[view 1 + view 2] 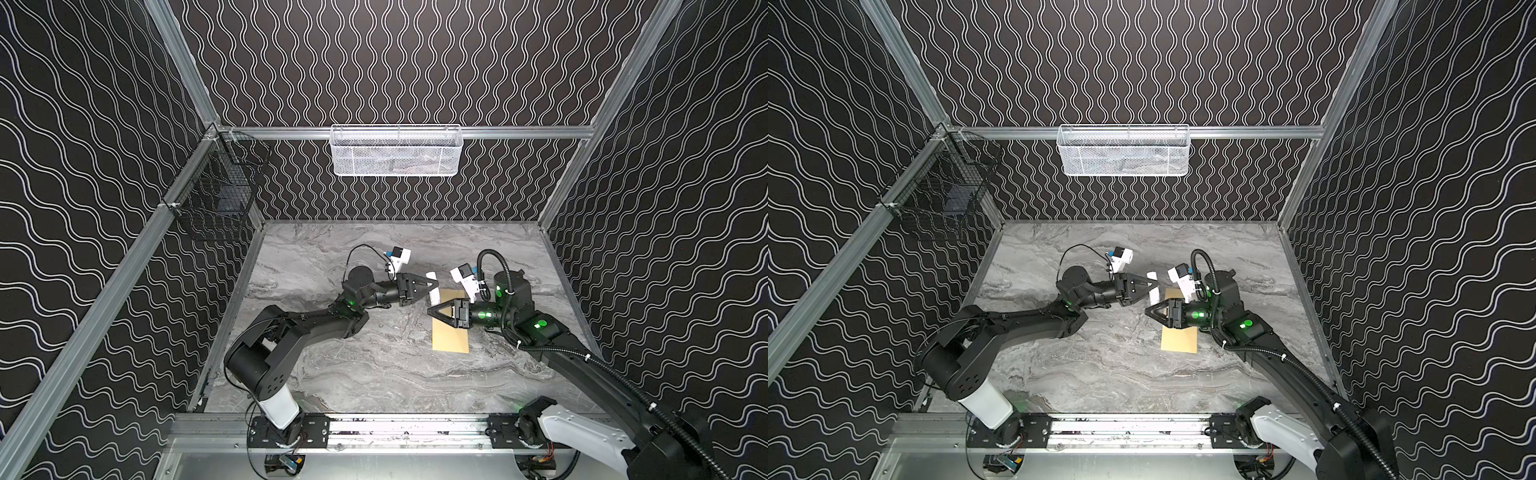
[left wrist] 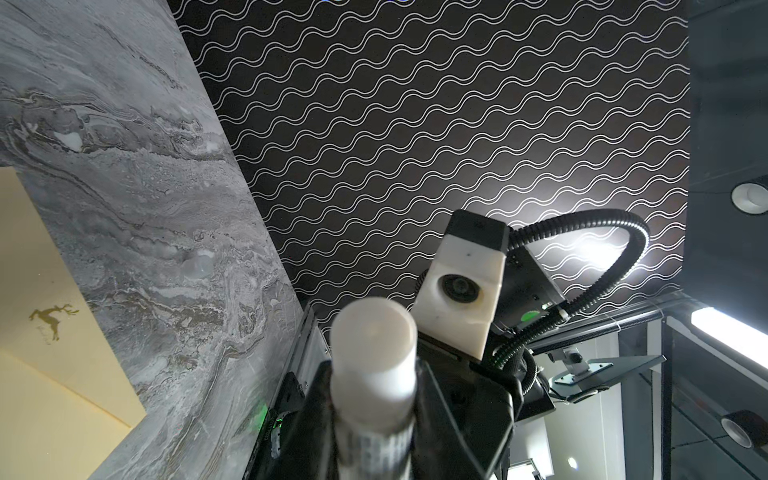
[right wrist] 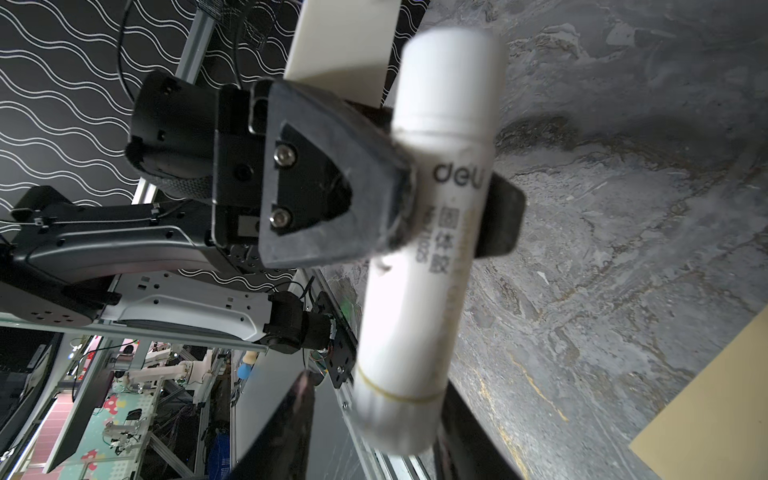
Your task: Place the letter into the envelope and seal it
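blurred white tube [image 3: 436, 124] in left tool [image 1: 434, 286], envelope [image 1: 451, 340] partly hidden behind right tool [image 1: 431, 310]

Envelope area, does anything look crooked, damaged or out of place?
Nothing stands out. The envelope lies flat on the table with no visible damage, and the left end effector holds a glue stick in the air.

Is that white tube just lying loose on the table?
No, the white tube is held up by the left gripper, whose jaws are clamped around its middle, above the table.
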### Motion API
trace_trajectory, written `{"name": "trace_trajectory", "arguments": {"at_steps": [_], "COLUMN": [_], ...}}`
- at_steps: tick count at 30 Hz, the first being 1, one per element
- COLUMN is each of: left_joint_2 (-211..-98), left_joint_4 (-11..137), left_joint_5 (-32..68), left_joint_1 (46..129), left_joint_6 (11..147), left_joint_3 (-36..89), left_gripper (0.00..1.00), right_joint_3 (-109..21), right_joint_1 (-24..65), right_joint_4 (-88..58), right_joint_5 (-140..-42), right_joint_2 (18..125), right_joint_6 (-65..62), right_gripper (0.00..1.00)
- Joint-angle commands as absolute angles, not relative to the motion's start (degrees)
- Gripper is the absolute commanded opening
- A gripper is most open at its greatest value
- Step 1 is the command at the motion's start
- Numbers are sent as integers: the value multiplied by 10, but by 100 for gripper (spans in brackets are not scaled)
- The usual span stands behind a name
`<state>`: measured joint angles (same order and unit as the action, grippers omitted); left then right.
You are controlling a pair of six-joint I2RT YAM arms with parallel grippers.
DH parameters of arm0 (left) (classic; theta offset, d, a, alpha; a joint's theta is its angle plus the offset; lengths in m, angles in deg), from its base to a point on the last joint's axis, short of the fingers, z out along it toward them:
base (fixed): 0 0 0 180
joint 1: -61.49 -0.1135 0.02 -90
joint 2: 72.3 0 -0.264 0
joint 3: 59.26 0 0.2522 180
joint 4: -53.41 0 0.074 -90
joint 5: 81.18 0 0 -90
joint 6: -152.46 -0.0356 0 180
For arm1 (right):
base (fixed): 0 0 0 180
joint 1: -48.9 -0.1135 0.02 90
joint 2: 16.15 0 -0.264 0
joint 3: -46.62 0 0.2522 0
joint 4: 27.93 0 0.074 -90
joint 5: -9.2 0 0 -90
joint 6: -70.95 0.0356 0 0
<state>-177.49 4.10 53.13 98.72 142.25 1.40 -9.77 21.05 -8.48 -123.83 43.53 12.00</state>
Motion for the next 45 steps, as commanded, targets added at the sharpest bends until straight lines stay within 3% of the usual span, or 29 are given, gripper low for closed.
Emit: {"name": "trace_trajectory", "arguments": {"at_steps": [1,12,17,18,22,26,45], "left_joint_2": [-1779,-1795,-1796,-1797,-1799,-1809,-1810], "left_joint_4": [9,-2,36,39,36,10,-16], "left_joint_5": [534,536,535,535,528,523,518], "left_joint_1": [988,988,990,992,993,993,995], "left_joint_6": [1428,1434,1419,1416,1417,1431,1445], "left_joint_3": [14,16,20,23,21,19,8], "left_gripper": [0,0,0,0,0,0,0], "right_joint_3": [-102,-106,-124,-127,-113,-88,-81], "right_joint_1": [212,213,213,213,213,214,215], "right_joint_4": [-105,-97,-54,-46,-65,-108,-141], "right_joint_5": [-1251,-1240,-1207,-1198,-1207,-1210,-1226], "right_joint_2": [435,440,449,448,438,424,452], "right_joint_6": [125,119,95,93,108,135,164], "right_gripper": [41,16,12,14,52,57,23]}}
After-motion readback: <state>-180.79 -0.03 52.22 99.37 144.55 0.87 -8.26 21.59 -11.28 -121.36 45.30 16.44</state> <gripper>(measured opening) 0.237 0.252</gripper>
